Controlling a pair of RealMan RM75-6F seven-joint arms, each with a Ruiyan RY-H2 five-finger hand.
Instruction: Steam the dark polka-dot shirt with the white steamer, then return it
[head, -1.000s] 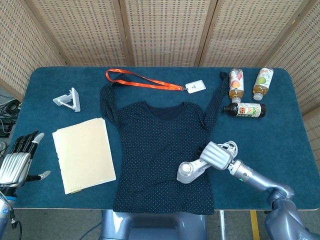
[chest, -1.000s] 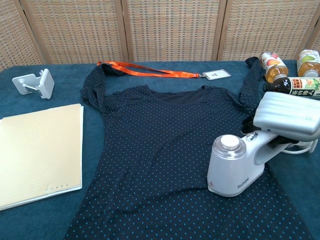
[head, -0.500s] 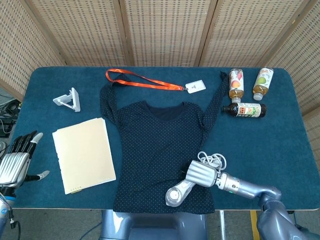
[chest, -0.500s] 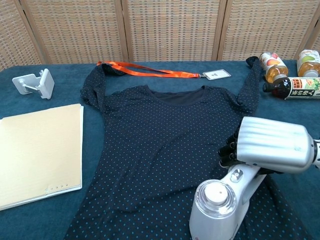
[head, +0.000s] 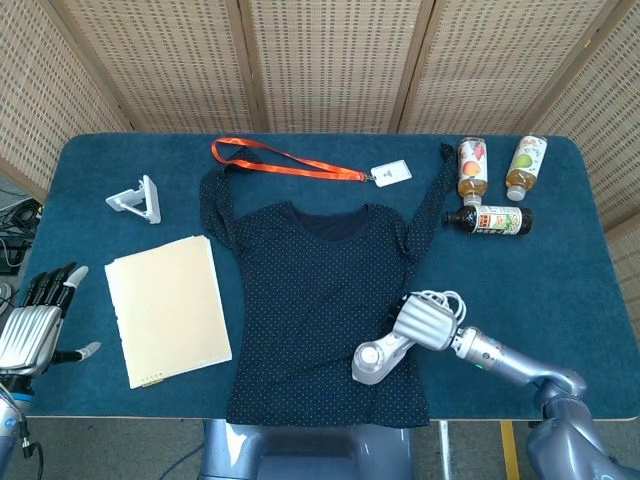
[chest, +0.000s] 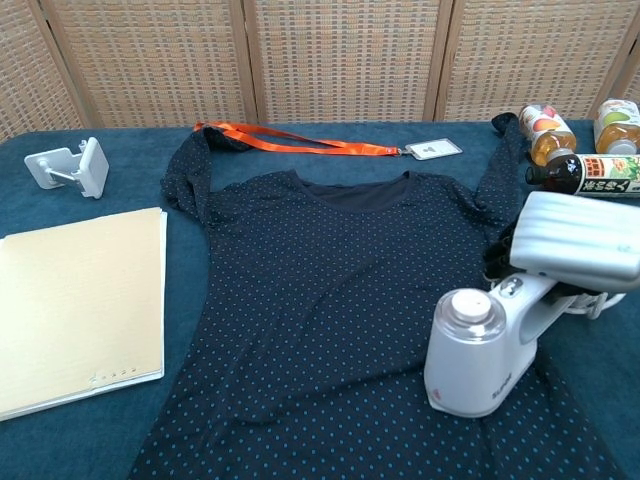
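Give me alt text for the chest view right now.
The right hand holds the white steamer upright on the lower right of the dark polka-dot shirt, spread flat on the blue table. A cream folder lies to the shirt's left.

A dark navy shirt (head: 320, 300) with small pale-blue polka dots lies on a deep teal-blue table (head: 560, 260). On it sits a white steamer (chest: 478, 348) with a grey top, held by a silver right hand (head: 423, 323) with black fingers. The left hand (head: 30, 322) is silver and black too. Nearby: a pale yellow folder (head: 165, 308), a bright orange lanyard (head: 280, 160) with a white badge (head: 391, 172), a white stand (head: 136, 198) — and bottles (head: 495, 180) with amber and dark contents. Behind, tan woven screens (head: 320, 60).
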